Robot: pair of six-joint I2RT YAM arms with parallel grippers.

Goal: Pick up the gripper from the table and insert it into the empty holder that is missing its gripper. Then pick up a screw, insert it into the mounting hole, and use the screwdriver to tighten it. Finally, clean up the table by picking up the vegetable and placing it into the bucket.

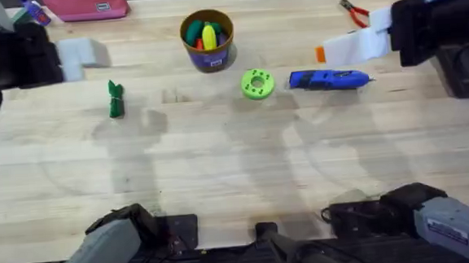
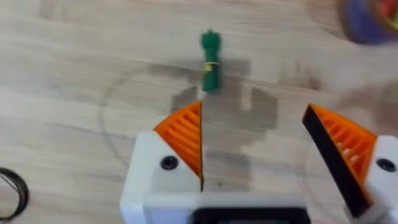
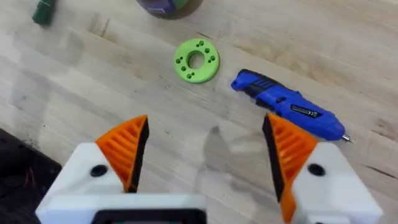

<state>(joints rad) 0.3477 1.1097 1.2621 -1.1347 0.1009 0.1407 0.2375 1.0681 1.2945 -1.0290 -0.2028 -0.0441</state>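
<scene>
The green vegetable (image 1: 116,99) lies on the table at the left, also ahead of my left gripper (image 2: 254,112) as vegetable (image 2: 211,60). My left gripper (image 1: 83,55) hovers open and holds nothing. The blue screwdriver (image 1: 329,78) lies right of centre, its metal tip pointing right. My right gripper (image 1: 336,50) hangs open above it, with the screwdriver (image 3: 289,107) just beyond its fingers. The bucket (image 1: 209,58) stands at the back centre. Each white finger block in the wrist views carries an orange pad and a dark dot (image 2: 168,163). A loose gripper, an empty holder and a screw are out of view.
A green ring with holes (image 1: 257,84) lies between the bucket and the screwdriver. The bucket holds several toy vegetables. Red-handled pliers (image 1: 354,11) lie at the back right, a pink case (image 1: 88,5) at the back left. Bare wood stretches across the front half.
</scene>
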